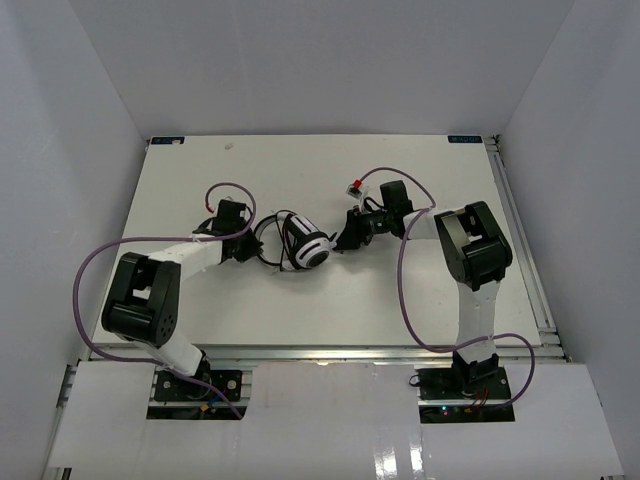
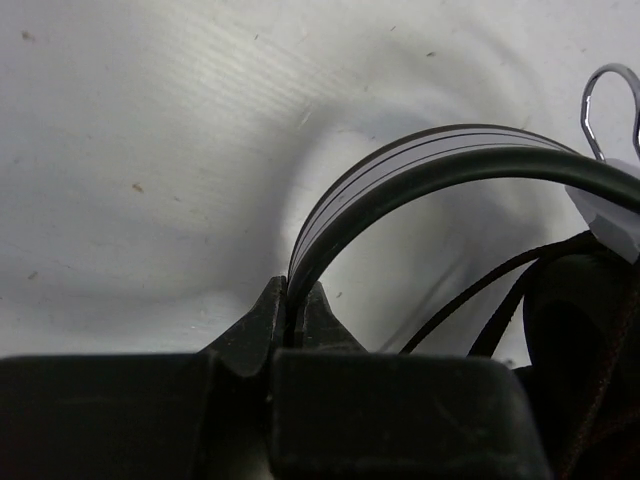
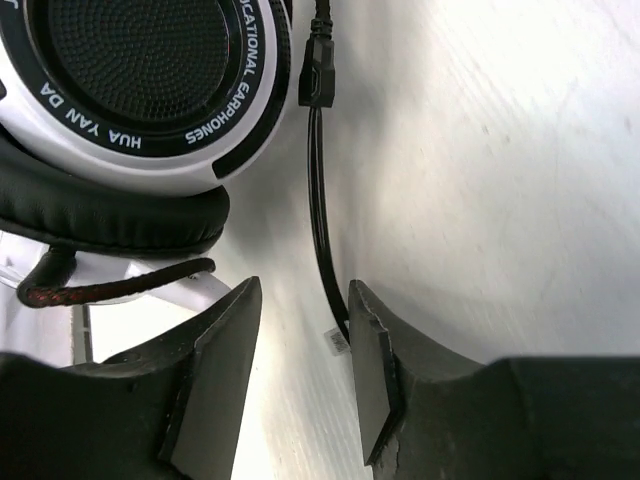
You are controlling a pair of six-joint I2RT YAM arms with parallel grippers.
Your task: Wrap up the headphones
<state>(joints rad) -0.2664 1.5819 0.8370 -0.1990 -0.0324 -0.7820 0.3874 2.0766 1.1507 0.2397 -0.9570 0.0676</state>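
The white headphones (image 1: 306, 247) with black pads lie mid-table. My left gripper (image 1: 252, 243) is shut on the headband (image 2: 400, 170), which arcs up from between its jaws in the left wrist view. My right gripper (image 1: 347, 237) is open just right of the ear cup (image 3: 140, 80). The thin black cable (image 3: 320, 220) runs down from its plug (image 3: 316, 75) between the open jaws, close to the right finger (image 3: 372, 370). More cable (image 2: 480, 290) loops beside the dark ear pad (image 2: 585, 340).
Purple arm cables (image 1: 405, 290) loop over the table on both sides. A small red and white connector (image 1: 354, 186) sits behind the right gripper. White walls enclose the table on three sides.
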